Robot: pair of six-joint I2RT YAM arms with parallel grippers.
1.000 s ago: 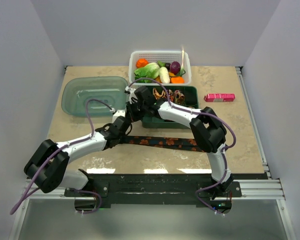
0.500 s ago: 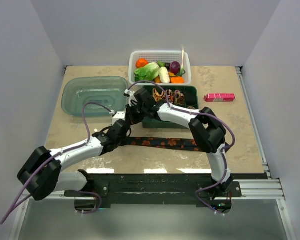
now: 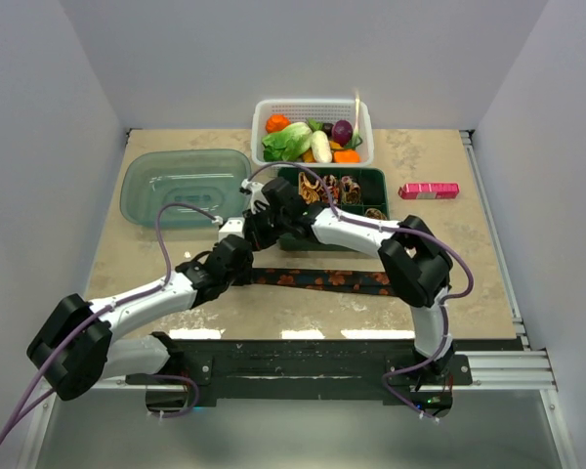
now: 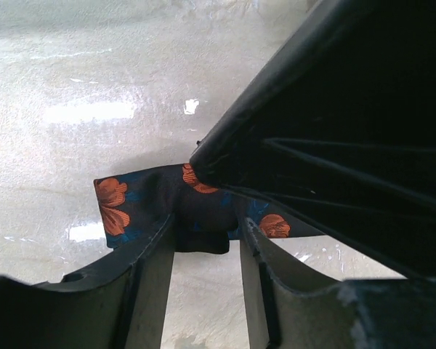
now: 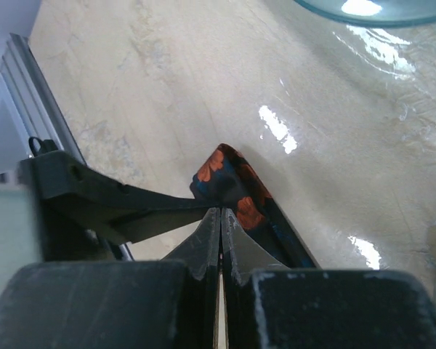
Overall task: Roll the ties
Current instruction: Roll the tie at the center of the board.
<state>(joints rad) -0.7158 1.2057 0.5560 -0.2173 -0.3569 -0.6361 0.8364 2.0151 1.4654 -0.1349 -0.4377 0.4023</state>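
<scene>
Top external: left arm (image 3: 142, 298), right arm (image 3: 356, 227) bend inward over tie (image 3: 322, 279).

Two arms, left arm (image 3: 142, 298) and right arm (image 3: 356, 227): white link shells, bulky black joint housings, lilac cables (image 3: 161, 234) looping off. Matte black fingers (image 4: 152, 254). Black base plate (image 3: 293, 366) at table (image 3: 439, 283) near edge.

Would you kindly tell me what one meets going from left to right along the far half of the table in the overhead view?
Green tub → white basket of vegetables → pink box.
</scene>
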